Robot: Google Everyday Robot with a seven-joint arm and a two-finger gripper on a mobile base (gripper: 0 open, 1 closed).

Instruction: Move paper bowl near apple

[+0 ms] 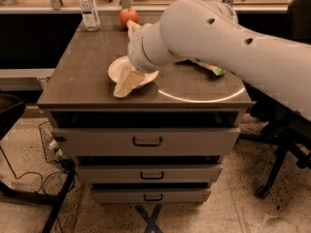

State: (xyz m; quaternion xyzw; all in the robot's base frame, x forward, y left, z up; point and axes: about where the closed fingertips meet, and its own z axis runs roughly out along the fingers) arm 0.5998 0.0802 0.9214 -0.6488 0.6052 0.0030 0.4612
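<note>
The off-white paper bowl (116,70) sits on the dark cabinet top (80,74), left of middle. Its right half is hidden under my arm. My gripper (127,82) hangs wide open over the bowl, well above the cabinet top. I cannot tell whether it touches the bowl. The red apple (129,16) stands at the back edge of the top, beyond the bowl and apart from it. My white arm reaches in from the right and crosses the top.
A clear plastic bottle (88,7) with a white label stands at the back left corner. A green snack bag (214,70) peeks out under my arm at the right. Drawers face me below. An office chair (284,144) stands at the right, a wire basket (50,144) at the left.
</note>
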